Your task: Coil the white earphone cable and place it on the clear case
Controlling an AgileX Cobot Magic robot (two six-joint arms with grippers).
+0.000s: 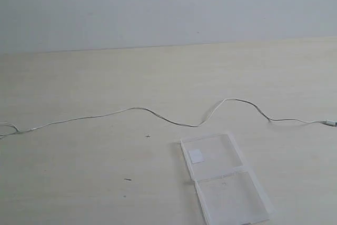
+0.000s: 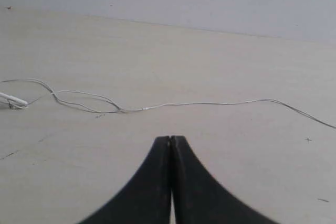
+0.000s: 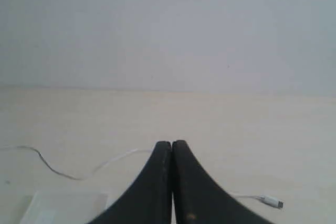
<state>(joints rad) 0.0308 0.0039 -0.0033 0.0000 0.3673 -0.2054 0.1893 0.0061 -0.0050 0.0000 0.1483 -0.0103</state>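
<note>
The white earphone cable (image 1: 158, 116) lies stretched in waves across the pale table, its plug end (image 1: 330, 123) at the far right edge and its earbud end at the far left edge. The clear case (image 1: 224, 180) lies open and flat in front of the cable, right of centre, with a white sticker (image 1: 196, 155) in its farther half. Neither gripper shows in the exterior view. In the left wrist view my left gripper (image 2: 170, 138) is shut and empty, short of the cable (image 2: 199, 104) and an earbud (image 2: 14, 100). My right gripper (image 3: 171, 143) is shut and empty, with the plug (image 3: 272, 201) and case (image 3: 63, 203) nearby.
The table (image 1: 105, 77) is pale wood with a few small dark specks (image 1: 128, 179) near the front left. A plain grey-white wall (image 1: 168, 9) rises behind its far edge.
</note>
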